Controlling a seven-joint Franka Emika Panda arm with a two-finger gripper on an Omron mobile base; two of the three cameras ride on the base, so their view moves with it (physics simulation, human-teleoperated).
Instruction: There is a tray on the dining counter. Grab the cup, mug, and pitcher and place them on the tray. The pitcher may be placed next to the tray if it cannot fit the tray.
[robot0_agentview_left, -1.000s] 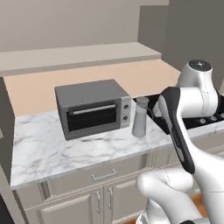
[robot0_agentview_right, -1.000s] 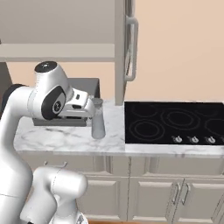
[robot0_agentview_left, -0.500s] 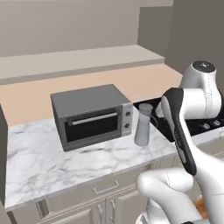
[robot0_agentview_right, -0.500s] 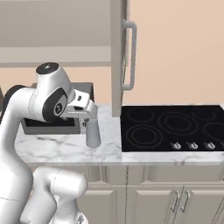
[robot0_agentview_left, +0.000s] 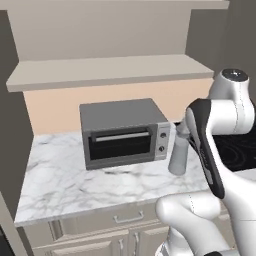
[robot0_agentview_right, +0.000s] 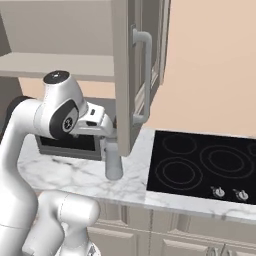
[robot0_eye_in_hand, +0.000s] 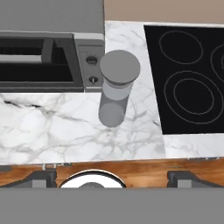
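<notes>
pitcher (robot0_eye_in_hand: 116, 87) upright on bench (robot0_eye_in_hand: 65, 131) beside toaster oven (robot0_agentview_left: 124, 131) | claw (robot0_eye_in_hand: 111, 177) overhead, spread wide, empty | poised for descent

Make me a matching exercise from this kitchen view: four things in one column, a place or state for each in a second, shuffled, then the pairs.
Things:
1. pitcher
2. toaster oven
3. cooktop
4. gripper

Places or states:
A. black, set into the counter, right of the pitcher in the hand view
B. open, above the counter, holding nothing
C. grey, upright on the marble between oven and cooktop
D. against the back wall, door shut

Pairs: 1-C, 2-D, 3-A, 4-B
</notes>
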